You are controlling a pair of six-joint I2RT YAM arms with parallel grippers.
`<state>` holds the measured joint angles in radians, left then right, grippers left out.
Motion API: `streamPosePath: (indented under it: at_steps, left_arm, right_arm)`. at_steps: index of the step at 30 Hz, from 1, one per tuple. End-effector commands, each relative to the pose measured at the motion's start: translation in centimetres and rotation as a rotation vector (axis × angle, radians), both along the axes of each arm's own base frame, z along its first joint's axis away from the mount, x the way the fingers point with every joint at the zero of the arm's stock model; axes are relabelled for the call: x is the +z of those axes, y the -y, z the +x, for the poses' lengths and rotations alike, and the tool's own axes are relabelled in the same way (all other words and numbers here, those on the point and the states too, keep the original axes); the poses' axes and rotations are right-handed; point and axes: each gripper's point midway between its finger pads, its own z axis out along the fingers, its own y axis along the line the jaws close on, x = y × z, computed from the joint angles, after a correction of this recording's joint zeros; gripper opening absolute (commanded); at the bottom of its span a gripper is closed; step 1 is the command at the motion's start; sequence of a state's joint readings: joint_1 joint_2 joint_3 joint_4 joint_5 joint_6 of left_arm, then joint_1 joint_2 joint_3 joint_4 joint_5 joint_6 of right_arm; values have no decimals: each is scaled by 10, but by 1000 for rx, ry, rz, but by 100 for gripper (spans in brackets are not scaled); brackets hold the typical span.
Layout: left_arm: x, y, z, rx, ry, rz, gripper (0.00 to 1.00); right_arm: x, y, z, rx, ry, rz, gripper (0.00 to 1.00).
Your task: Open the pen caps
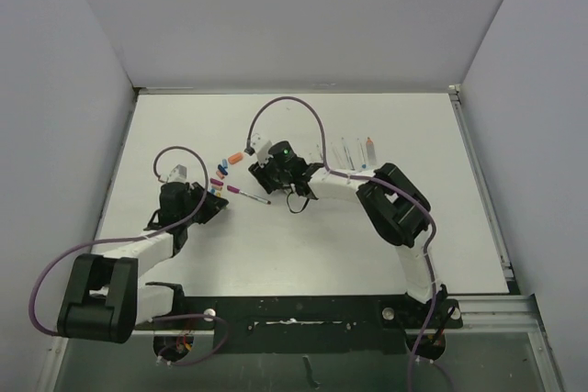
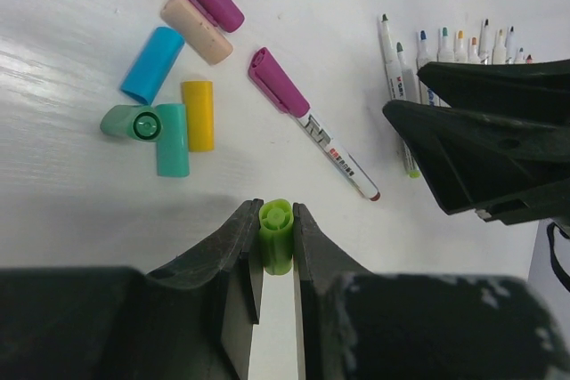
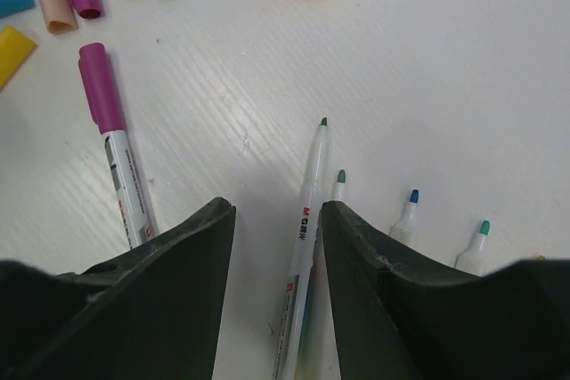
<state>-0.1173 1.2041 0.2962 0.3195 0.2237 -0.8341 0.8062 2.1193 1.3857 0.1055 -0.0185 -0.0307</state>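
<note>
The white table carries loose pen caps, a magenta-capped pen and uncapped pens.

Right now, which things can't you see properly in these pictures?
- Left wrist view: the sides of the green cap, covered by the left pincer squeezing it.
- Right wrist view: the barrels of the uncapped pens, hidden behind the right pincer or cut off by the bottom edge.
- Top view: the loose caps, too small to count or tell every colour.
</note>
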Motion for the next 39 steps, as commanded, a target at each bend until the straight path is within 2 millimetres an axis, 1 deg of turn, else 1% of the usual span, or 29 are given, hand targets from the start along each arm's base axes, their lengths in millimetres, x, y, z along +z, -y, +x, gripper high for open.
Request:
streamPosePath:
  at_steps: [1, 4, 8, 10, 13, 20, 26, 28, 30, 34, 36, 39]
  left_arm:
    - [5, -1, 13, 17, 55, 5, 0]
    - [-1, 0, 15, 19, 43, 3, 0]
    - [-6, -1, 15, 23, 29, 5, 0]
    - [-6, -1, 16, 23, 30, 5, 7]
    - [-6, -1, 16, 24, 29, 6, 14]
    - [-6, -1, 16, 25, 28, 5, 22]
    - [-4, -3, 14, 27, 30, 8, 26]
    - [-1, -3, 14, 30, 35, 6, 27]
    - [4, -5, 14, 36, 46, 2, 31]
    - [22, -9, 13, 56, 84, -4, 37]
    - [33, -12, 13, 64, 108, -13, 44]
    - [50, -16, 12, 71, 146, -29, 60]
  right_arm:
    - [62, -16, -6, 67, 103, 120, 45]
    - [66, -21, -15, 102, 98, 132, 45]
    - [64, -28, -23, 141, 87, 125, 45]
    - [61, -31, -25, 151, 80, 121, 45]
    - [58, -37, -29, 170, 76, 117, 45]
    - [47, -49, -38, 206, 59, 104, 45]
    - [39, -55, -42, 220, 50, 95, 45]
    - [35, -56, -42, 221, 46, 92, 45]
    - [34, -57, -41, 224, 43, 90, 45]
    - [27, -58, -41, 227, 34, 80, 45]
    - [24, -59, -41, 229, 29, 75, 44]
    - [18, -59, -41, 230, 21, 67, 43]
